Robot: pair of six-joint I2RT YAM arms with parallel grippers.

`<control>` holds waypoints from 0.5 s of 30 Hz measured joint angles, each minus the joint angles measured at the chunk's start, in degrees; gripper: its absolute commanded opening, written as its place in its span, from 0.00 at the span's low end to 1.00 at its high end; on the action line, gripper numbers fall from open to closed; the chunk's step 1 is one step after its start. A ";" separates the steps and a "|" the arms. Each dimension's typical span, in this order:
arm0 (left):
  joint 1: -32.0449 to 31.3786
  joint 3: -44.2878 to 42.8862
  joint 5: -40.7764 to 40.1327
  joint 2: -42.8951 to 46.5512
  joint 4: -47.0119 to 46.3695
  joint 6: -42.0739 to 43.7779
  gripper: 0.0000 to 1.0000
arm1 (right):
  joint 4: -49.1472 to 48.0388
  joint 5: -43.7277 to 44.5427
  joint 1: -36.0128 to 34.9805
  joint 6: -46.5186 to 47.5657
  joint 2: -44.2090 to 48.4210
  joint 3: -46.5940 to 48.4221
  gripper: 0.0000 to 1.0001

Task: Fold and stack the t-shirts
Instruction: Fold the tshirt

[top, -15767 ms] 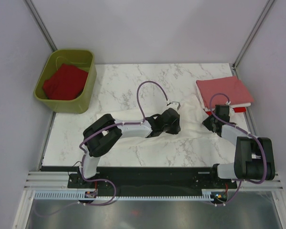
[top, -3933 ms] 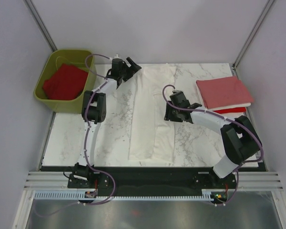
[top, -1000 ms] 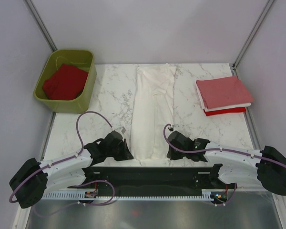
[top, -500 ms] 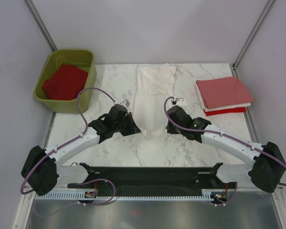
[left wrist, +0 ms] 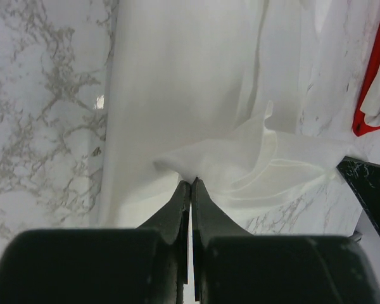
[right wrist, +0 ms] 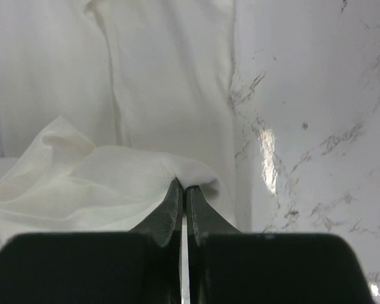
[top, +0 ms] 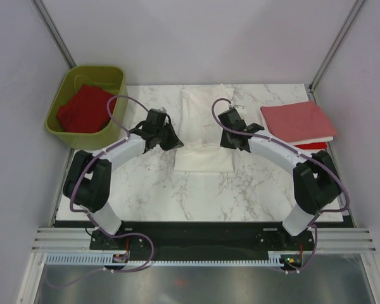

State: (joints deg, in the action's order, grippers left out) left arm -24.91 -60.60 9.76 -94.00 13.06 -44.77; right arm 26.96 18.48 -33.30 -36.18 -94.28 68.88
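Hem of white t-shirt (top: pixel 206 159) clamped in left fingers (left wrist: pixel 177 212), right fingers (right wrist: pixel 172 209); apparently doubled; open table (top: pixel 209 196) nearside.

we see open counter (top: pixel 240 190) on the near side; the green tub (top: pixel 69 136) blocks the far left, the folded stack (top: pixel 297 120) the far right.

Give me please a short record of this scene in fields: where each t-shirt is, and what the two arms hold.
white t-shirt: centre of the table, near part doubled back over the rest
left fingers: shut on the white t-shirt's lifted edge
right fingers: shut on the white t-shirt's lifted edge
red t-shirt: inside the olive-green tub
folded stack: right side of the table, salmon pink on top, red at the bottom
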 measured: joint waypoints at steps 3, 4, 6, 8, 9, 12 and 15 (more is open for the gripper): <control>0.61 -4.04 0.98 -4.44 -1.25 0.33 0.02 | -0.72 -1.75 3.39 0.02 -3.74 1.99 0.00; 0.72 -5.05 1.18 -5.38 -1.62 0.35 0.02 | -0.81 -2.27 4.44 0.02 -4.94 2.75 0.00; 0.85 -7.41 1.68 -7.65 -2.40 0.35 0.02 | -1.03 -3.37 6.16 0.04 -6.93 4.24 0.00; 1.11 -9.18 2.45 -9.38 -3.17 0.35 0.02 | -1.68 -4.72 7.76 0.20 -8.57 5.40 0.00; 1.25 -9.70 2.67 -9.99 -3.54 0.33 0.02 | -2.03 -5.20 8.41 0.28 -9.11 5.75 0.00; 1.84 -10.32 2.99 -11.13 -4.46 0.33 0.02 | -2.84 -6.60 9.79 0.61 -10.47 6.88 0.00; 2.89 -10.34 3.37 -11.63 -5.11 0.31 0.02 | -3.45 -7.82 10.47 1.11 -11.23 8.02 0.00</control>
State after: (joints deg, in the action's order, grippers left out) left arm -22.02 -70.94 13.13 -105.62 7.94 -44.47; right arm 23.51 10.66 -22.83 -35.07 -105.51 76.90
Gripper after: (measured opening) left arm 0.028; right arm 0.026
